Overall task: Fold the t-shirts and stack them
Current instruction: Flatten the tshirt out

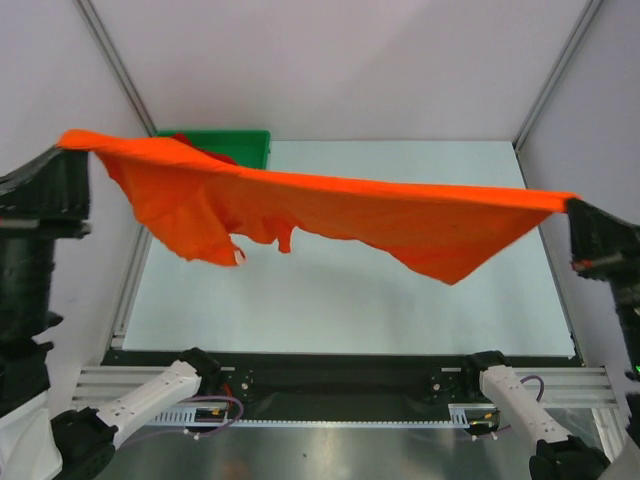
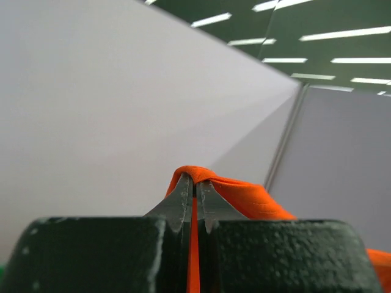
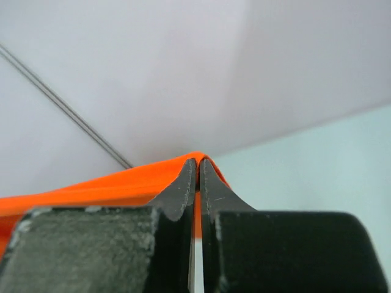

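Orange t-shirt [image 1: 330, 205] (taut) partly hides green tray [image 1: 250, 148].

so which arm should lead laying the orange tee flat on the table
Right, probably: the right gripper pinches the orange t-shirt high above the table edge; the left gripper holds its end outside, beyond the green tray.

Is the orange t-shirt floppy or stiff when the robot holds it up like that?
Probably floppy: the orange t-shirt sags in the middle between the left gripper and right gripper, with loose parts dangling. Likely light too, since thin pinches at two ends hold it all above the table.
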Controlling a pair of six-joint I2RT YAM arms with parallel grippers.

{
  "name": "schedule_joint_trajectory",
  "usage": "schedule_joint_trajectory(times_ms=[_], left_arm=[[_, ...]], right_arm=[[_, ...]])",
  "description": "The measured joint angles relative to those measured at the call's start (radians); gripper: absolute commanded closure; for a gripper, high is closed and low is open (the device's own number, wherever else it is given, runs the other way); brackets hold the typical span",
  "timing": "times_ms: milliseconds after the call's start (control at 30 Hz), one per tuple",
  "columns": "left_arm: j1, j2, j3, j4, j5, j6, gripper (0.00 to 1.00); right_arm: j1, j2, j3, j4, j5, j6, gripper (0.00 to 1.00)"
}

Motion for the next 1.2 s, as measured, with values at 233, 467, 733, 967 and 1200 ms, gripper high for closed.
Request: schedule_joint_trajectory(times_ms=[233,467,733,967,1200], left_arm=[[0.0,-0.001,0.086,0.062,0.095,0.024,1.0],[0.0,0.185,-0.051,0.128,0.056,0.127,1.0],[0.047,0.645,-0.298,0.263,0.053,0.247,1.0],[0.109,1.06,-0.266,0.284,0.042,0.212,1.0],[0.129,1.273,-0.059,0.282,0.063,0.099,1.0]], right_arm=[[0.0,-0.014,0.126,-0.009,0.051,-0.013,1.0],[0.0,0.118,-0.143,-0.024,0.098,0.028,1.0],[-0.1,0.349,-0.534,0.046,0.102,0.05,1.0],[-0.188,0.636,-0.576,0.154,0.075,0.057,1.0],[-0.28,1.036,-0.417,0.19,0.008,0.042,1.0]])
